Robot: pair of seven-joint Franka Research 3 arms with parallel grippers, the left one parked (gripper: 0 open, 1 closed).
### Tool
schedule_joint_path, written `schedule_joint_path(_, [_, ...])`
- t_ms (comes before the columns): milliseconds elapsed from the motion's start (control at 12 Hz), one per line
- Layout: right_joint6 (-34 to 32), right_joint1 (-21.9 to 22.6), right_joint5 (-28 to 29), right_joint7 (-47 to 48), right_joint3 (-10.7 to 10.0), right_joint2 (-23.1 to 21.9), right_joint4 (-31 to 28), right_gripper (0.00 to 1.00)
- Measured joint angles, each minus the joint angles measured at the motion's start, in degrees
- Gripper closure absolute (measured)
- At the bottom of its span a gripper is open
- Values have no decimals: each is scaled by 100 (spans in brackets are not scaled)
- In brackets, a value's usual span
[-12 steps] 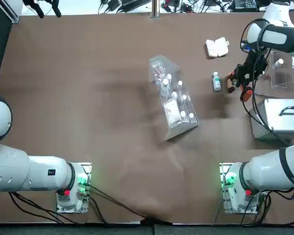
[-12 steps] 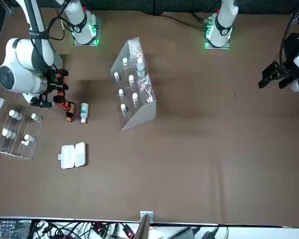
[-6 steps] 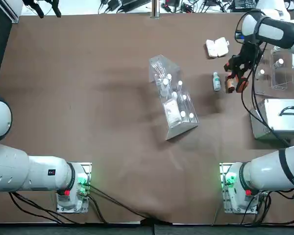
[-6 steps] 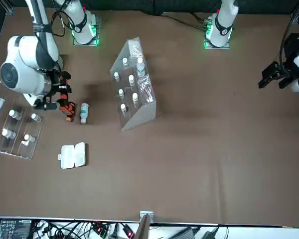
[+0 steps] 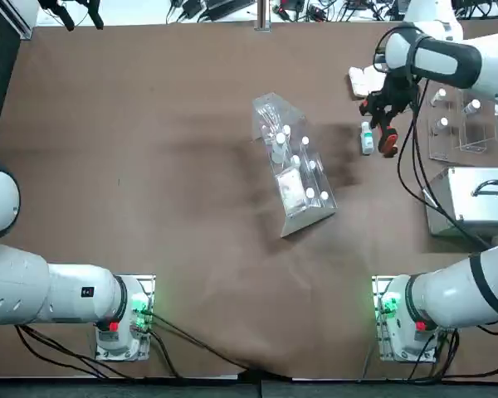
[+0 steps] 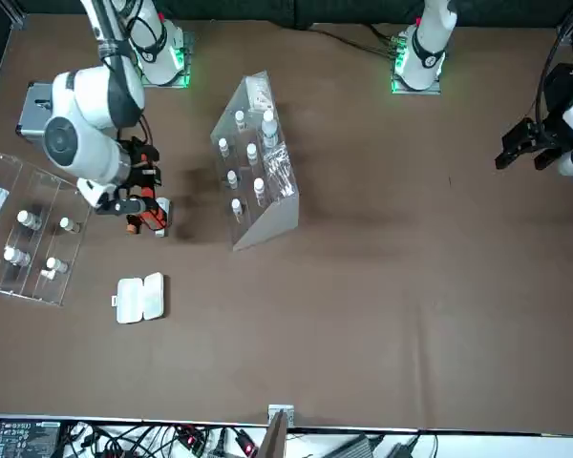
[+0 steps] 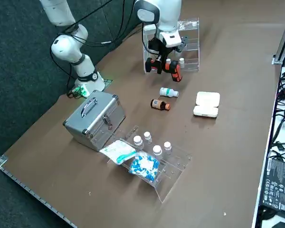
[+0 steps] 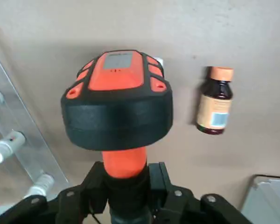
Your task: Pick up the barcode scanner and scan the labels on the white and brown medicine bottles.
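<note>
Seen from above, with the right pincer (image 5: 392, 101) at the clock's centre, we have the white bottle (image 5: 367, 139) at 7 and the brown bottle (image 7: 160, 104) just beside it, narrowing low passage. The open white case (image 5: 367, 80) blocks 10, the clear rack (image 5: 295, 166) 8, another rack (image 5: 465, 124) 3 to 4, the silver case (image 5: 473, 199) 5, where cables (image 5: 440, 203) also hang. Between them, we find bare worktop (image 5: 373, 240) towards 6.

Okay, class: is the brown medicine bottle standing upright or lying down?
Lying down: the brown medicine bottle rests on its side, orange cap pointing sideways.
</note>
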Motion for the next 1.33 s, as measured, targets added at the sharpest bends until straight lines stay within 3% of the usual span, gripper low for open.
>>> schedule_joint_path(583, [1100,758,5,1100,9,636,-2,56])
schedule_joint_path(833, [1491,856,5,1373,7,938,-1,56])
schedule_joint_path(1333, [1690,992,5,1647,7,1109,0,56])
